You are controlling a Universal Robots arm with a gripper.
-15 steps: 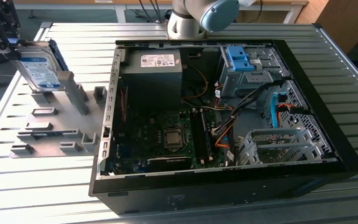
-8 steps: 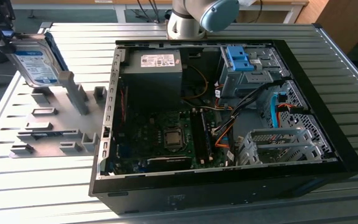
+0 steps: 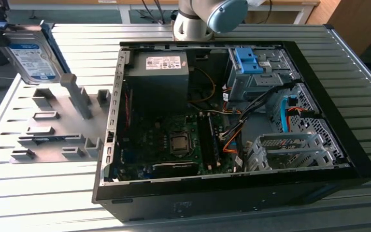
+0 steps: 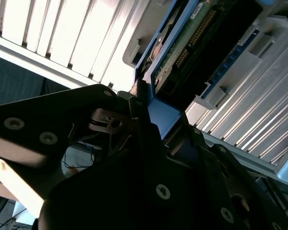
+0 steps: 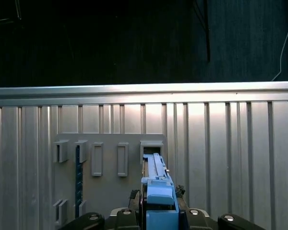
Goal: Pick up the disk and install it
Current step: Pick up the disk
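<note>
The black fingers [image 4: 141, 125] are clamped on the blue frame of the disk [image 3: 33, 57] and hold it upright above the slatted desk [image 3: 44, 205], its labelled face towards the exterior camera. In the exterior view the disk hangs at ten o'clock from the open computer case [image 3: 340, 159] and at twelve o'clock from the grey fixture plate [image 3: 63, 142]. In the first wrist view it shows edge-on [image 5: 156, 187] over that plate, in line with a rectangular slot [image 5: 152, 146].
</note>
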